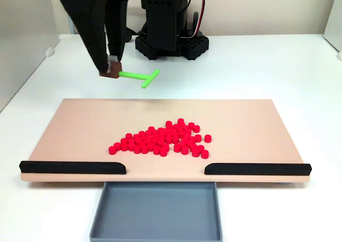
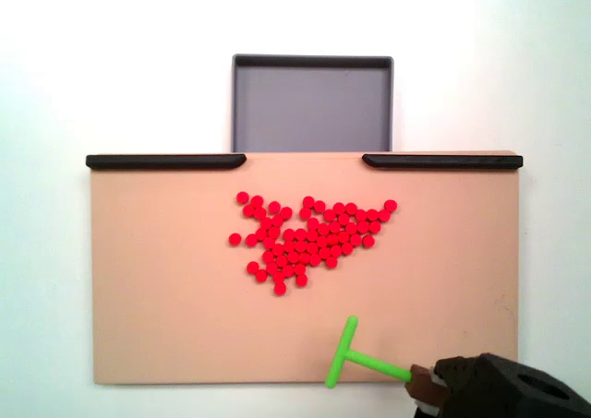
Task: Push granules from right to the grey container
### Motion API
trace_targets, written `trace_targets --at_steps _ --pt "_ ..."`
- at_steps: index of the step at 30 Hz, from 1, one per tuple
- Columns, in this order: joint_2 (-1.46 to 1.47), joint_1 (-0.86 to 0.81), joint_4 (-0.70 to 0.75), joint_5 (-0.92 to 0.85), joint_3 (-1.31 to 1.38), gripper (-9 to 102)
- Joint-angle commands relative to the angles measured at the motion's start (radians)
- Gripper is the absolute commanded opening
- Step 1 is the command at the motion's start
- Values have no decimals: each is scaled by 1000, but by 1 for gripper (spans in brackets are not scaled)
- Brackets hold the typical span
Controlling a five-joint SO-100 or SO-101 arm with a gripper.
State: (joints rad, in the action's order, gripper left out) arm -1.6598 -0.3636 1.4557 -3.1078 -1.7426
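The granules (image 1: 160, 139) lie as a loose red pile on the middle of the beige board (image 1: 80, 130), a little short of the gap between its two black strips. Past that gap sits the empty grey container (image 1: 155, 212), against the board's near edge. My gripper (image 1: 110, 70) hangs at the back left of this fixed view, shut on the brown handle of a green T-shaped pusher (image 1: 140, 76). From above, the pusher (image 2: 355, 355) reaches over the board's lower right edge from the gripper (image 2: 427, 388). It is apart from the granules (image 2: 309, 238), and the container (image 2: 312, 104) is at the top.
Two black strips (image 1: 72, 167) (image 1: 256, 169) edge the board's container side and leave an opening in the middle. The arm's black base (image 1: 170, 36) stands behind the board. White table surrounds the board (image 2: 157, 280).
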Motion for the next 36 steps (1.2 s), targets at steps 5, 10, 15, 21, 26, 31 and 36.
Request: trace_targets --at_steps 5,10,15,21,26,31,36 --pt "98 -31 -2 -130 132 0" --pt "135 -75 -2 -270 176 0" --pt "164 -100 -2 -325 209 0" --pt "239 -107 -2 -353 287 0" --pt "296 -112 -3 -446 351 0" --pt "330 -120 -3 -494 396 0" --pt "383 -127 -3 -557 456 0"
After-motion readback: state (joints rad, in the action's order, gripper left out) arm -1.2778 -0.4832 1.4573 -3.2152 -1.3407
